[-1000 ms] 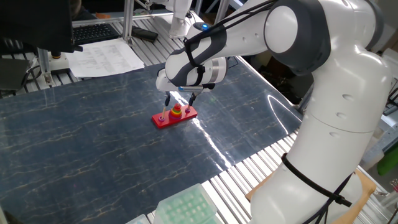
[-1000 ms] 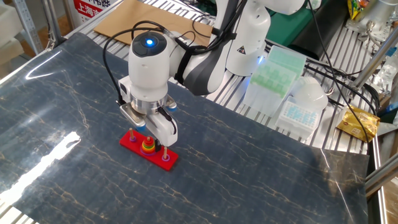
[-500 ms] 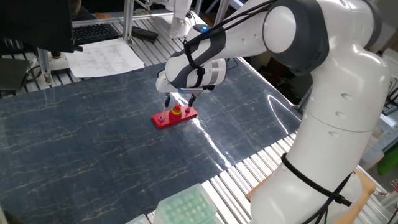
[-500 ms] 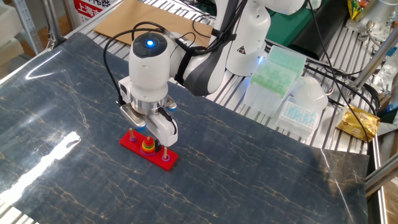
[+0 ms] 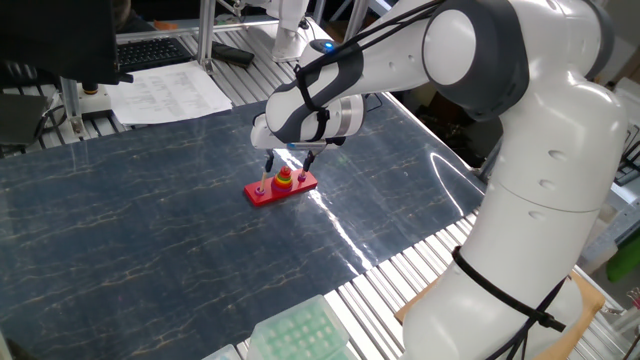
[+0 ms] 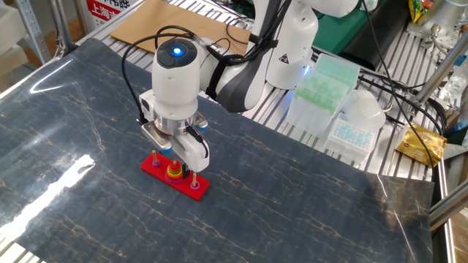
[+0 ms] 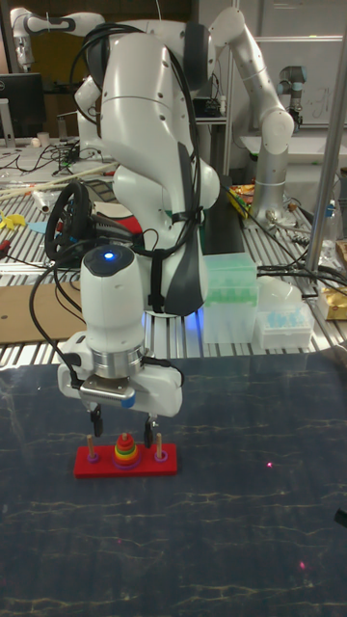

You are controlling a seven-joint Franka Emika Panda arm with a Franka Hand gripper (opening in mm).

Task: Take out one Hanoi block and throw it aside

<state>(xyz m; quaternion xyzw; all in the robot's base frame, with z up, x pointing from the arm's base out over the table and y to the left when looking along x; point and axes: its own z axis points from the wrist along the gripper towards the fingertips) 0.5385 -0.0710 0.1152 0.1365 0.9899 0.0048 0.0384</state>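
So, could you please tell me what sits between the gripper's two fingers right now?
In the tall fixed view, the ring stack's top, with the Hanoi block, sits between the open gripper's fingers.

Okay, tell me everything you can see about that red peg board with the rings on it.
The red peg board is a flat, red rectangular base, plastic-looking, lying flat on the dark marbled table. Three thin upright pegs rise from it. The middle peg carries a small stack of rings, green and yellow with a tiny red one on top; the outer pegs each have a small purple ring at the base. The hand hangs open above, its fingers straddling the stack; whether they touch it cannot be told.
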